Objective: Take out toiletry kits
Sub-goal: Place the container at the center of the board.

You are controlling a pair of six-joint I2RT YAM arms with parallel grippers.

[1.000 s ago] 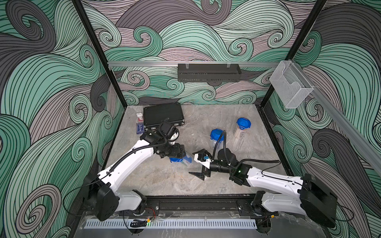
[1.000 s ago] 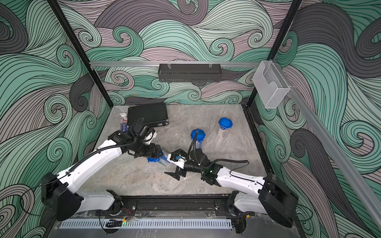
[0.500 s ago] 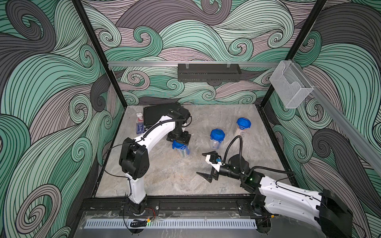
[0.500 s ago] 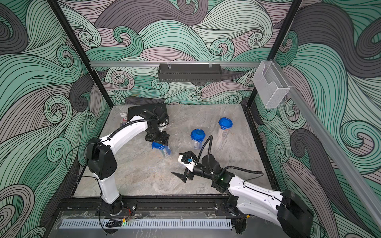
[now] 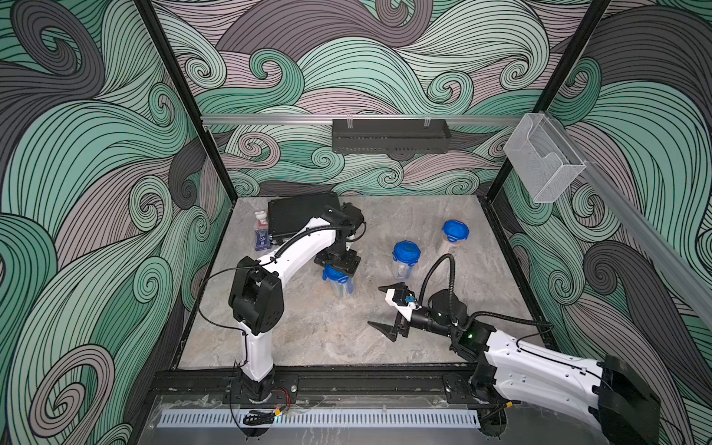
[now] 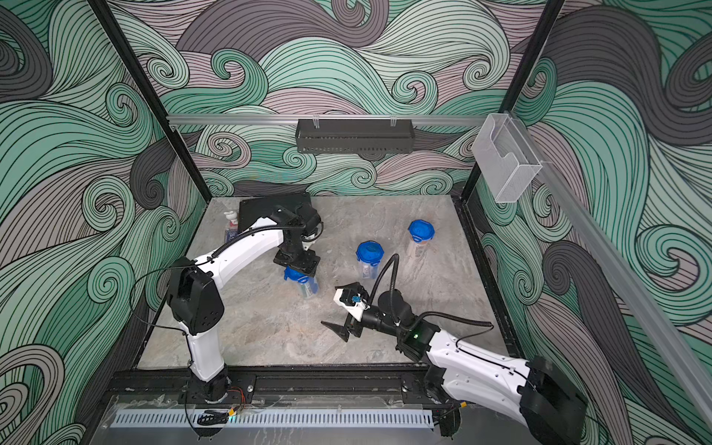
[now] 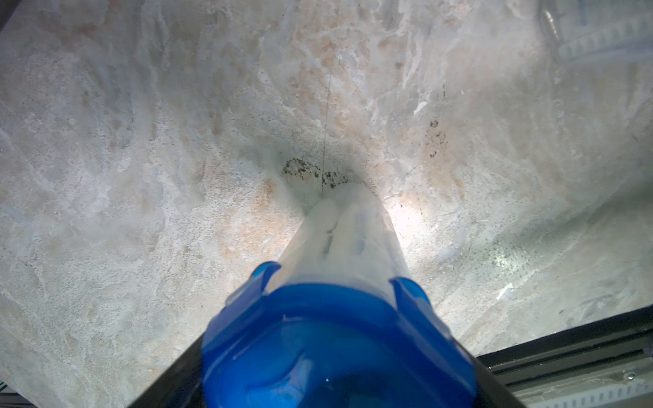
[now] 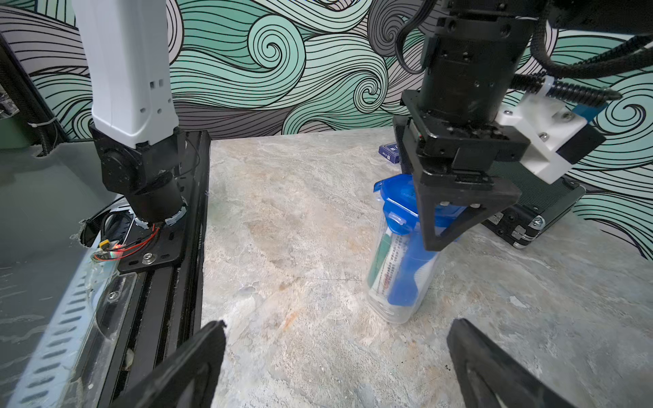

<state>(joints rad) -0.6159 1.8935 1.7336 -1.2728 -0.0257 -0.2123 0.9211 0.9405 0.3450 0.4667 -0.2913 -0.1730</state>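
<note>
- The left gripper (image 5: pixel 341 269) points straight down in both top views. Its jaws are clamped on the blue lid (image 5: pixel 334 274) of a clear jar (image 6: pixel 308 288), which stands directly beneath it and leans slightly.
- The right gripper (image 5: pixel 374 306) lies near that jar, with its jaws wide apart and empty. A second jar (image 5: pixel 404 266) and a third jar (image 5: pixel 454 237) stand beyond it, apart from both grippers.
- In the left wrist view the lid fills the gap between the fingers (image 7: pixel 169 381) and touches both. The clear body runs down to the table (image 7: pixel 141 141), with pale items showing faintly inside.
- In the right wrist view the jar is ahead of the right gripper's spread jaws and seems to rest on its base. Packed upright inside are a green toothbrush (image 8: pixel 378 254), a tube (image 8: pixel 392 272) and something blue.
- The jar is probably light, stiff plastic with smooth, slippery walls, and its lid looks clipped on by side flaps. A grip on the body should steady it while the flaps are freed. The kit inside is loose and could spill if the jar tips.
</note>
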